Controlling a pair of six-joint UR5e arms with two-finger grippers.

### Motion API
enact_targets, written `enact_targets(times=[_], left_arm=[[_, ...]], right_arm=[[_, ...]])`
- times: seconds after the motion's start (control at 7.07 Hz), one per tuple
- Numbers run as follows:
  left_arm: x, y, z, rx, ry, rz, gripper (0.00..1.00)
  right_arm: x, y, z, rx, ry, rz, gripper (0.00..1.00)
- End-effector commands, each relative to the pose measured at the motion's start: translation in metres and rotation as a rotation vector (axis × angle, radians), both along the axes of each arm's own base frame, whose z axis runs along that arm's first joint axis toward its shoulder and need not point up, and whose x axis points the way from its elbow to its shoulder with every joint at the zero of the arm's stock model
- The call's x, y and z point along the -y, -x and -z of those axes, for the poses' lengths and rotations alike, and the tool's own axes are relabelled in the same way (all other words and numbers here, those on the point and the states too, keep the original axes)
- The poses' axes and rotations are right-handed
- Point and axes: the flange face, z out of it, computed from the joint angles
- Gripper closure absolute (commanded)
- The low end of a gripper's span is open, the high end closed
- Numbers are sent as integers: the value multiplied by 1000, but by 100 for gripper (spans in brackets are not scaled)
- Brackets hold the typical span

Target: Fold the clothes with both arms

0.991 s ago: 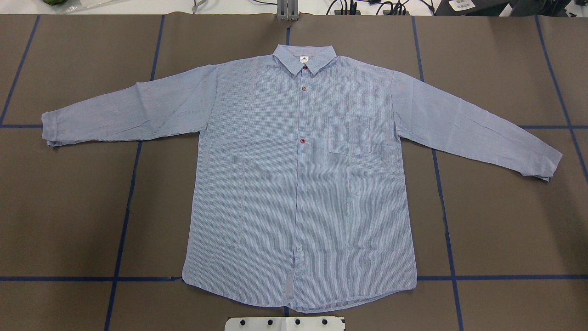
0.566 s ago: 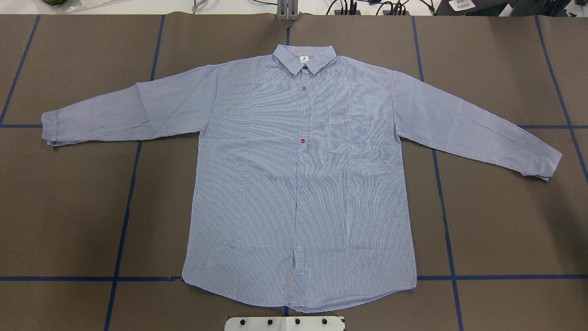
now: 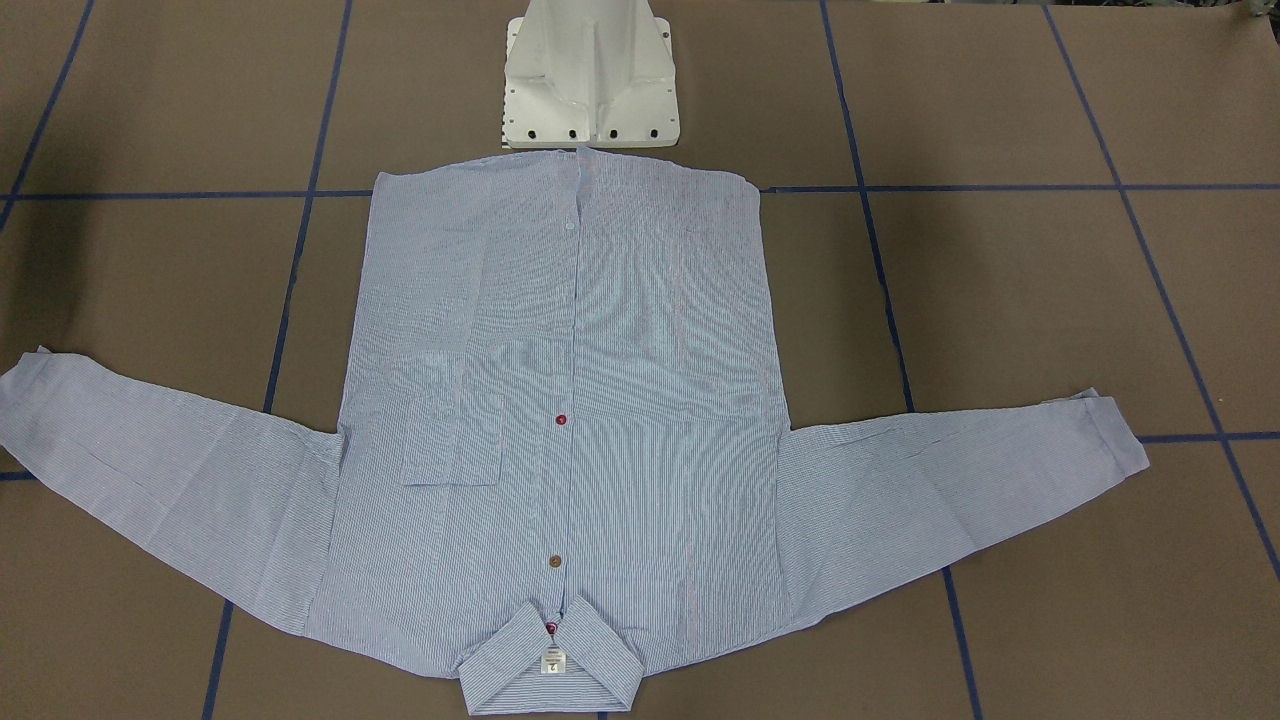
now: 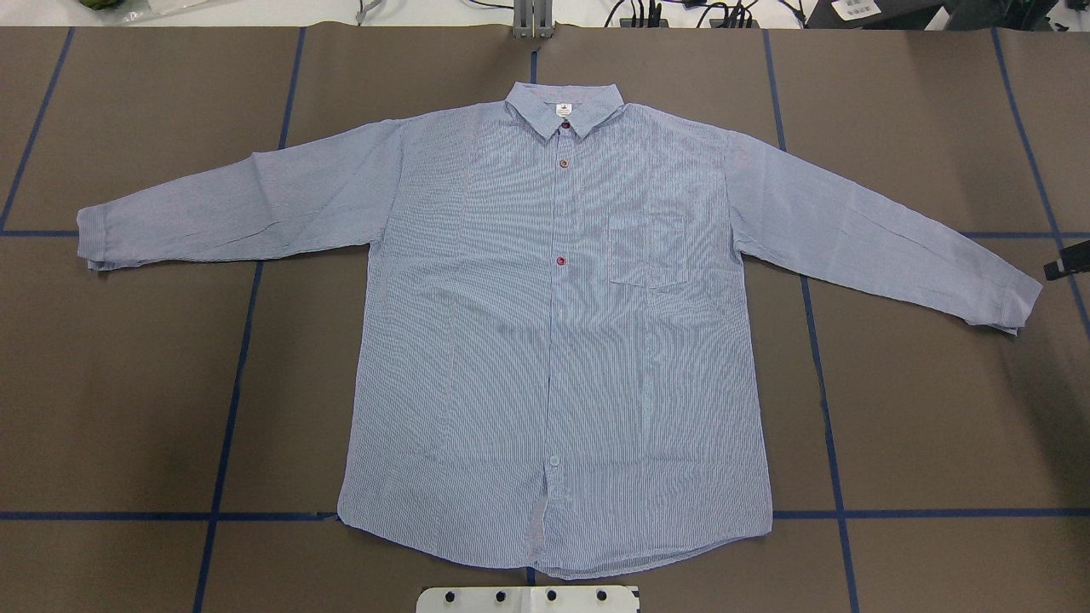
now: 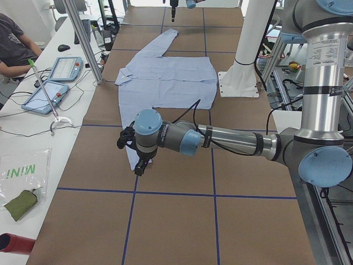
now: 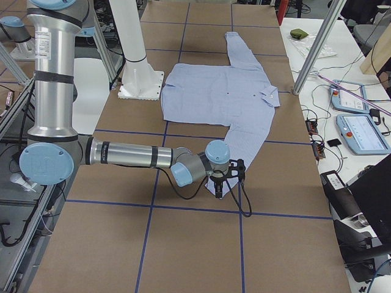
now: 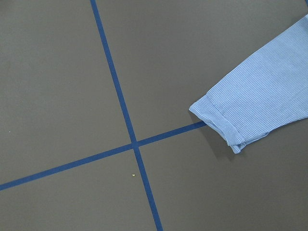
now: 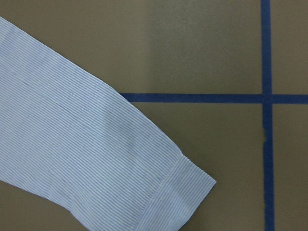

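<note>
A light blue striped button-up shirt (image 4: 553, 340) lies flat on the table (image 4: 128, 383). The left claw (image 5: 140, 167) and right claw (image 6: 219, 189) hang near its cuffs; their spread cannot be told.

— Anything different over the table?

— Yes. A black tip of the right gripper (image 4: 1068, 260) now pokes in at the right edge of the overhead view, near the sleeve cuff (image 4: 1015, 300) and apart from it. A second ago it is not there.
</note>
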Motion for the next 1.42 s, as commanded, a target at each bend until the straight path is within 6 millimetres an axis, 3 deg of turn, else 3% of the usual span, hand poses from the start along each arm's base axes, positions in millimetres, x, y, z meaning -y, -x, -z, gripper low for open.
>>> enact_targets(times=[0.0, 0.28, 0.71, 0.85, 0.99, 1.27], left_arm=[[0, -1, 5, -16, -6, -4, 1], [-2, 0, 4, -15, -14, -7, 1], [-4, 1, -1, -14, -30, -4, 1], [-4, 1, -1, -14, -30, -4, 1], [-4, 1, -1, -14, -30, -4, 1], [-4, 1, 0, -15, -33, -4, 1]], right_arm=[[-11, 34, 0, 27, 43, -11, 0], [-15, 55, -8, -33, 30, 5, 0], [-21, 55, -35, -53, 68, 22, 2], [-21, 56, -36, -52, 74, 21, 9], [-21, 55, -39, -54, 80, 21, 22], [-20, 58, -39, -56, 83, 22, 27]])
